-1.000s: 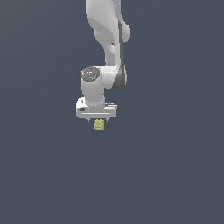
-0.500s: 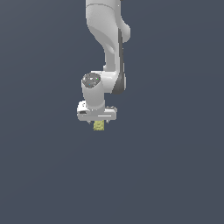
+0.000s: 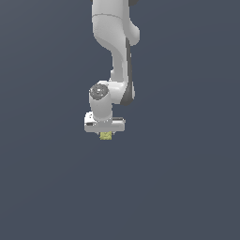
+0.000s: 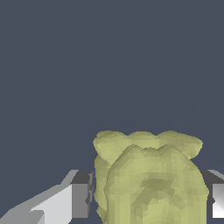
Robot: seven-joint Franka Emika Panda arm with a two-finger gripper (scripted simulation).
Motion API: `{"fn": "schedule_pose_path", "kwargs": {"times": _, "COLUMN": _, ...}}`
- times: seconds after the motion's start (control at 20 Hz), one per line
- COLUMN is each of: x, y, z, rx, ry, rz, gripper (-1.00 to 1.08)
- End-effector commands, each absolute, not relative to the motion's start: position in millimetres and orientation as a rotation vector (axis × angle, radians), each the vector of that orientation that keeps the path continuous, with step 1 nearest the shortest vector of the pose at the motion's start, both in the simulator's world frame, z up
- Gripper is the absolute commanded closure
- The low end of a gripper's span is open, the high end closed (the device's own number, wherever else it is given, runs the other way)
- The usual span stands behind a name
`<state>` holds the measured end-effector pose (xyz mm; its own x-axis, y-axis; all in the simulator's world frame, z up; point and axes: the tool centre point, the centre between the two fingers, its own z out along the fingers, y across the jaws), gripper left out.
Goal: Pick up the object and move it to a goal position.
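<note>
Gripper (image 3: pixel 106 135) sits clamped on the object (image 3: pixel 106 136), which peeks out below it just left of frame centre. Over the last second it has drifted slightly down: carrying looks yet to start, goal unseen.

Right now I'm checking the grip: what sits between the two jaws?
The yellow-green lump fills the gap between them, shown in the wrist view; nothing else is there.

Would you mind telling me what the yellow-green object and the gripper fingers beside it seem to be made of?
The object looks matte and soft, perhaps foam or clay: its lumpy, faceted surface shows no glints, though a render leaves this open. The gripper fingers look like hard plastic or painted metal: flat, smooth grey and white faces with crisp edges.
</note>
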<state>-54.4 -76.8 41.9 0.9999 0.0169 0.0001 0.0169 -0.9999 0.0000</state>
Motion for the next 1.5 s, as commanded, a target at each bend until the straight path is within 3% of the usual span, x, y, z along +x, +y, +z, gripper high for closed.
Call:
{"fn": "schedule_pose_path", "kwargs": {"times": 0.0, "x": -54, "y": -77, "z": 41, "rx": 3.141, "ry": 0.027, "rz": 0.000, "gripper": 1.08}}
{"fn": "schedule_pose_path", "kwargs": {"times": 0.75, "x": -49, "y": -71, "z": 55, "rx": 3.141, "ry": 0.026, "rz": 0.000, "gripper": 1.08}}
{"fn": "schedule_pose_path", "kwargs": {"times": 1.45, "x": -6, "y": -23, "z": 151, "rx": 3.140, "ry": 0.026, "rz": 0.000, "gripper": 1.08}}
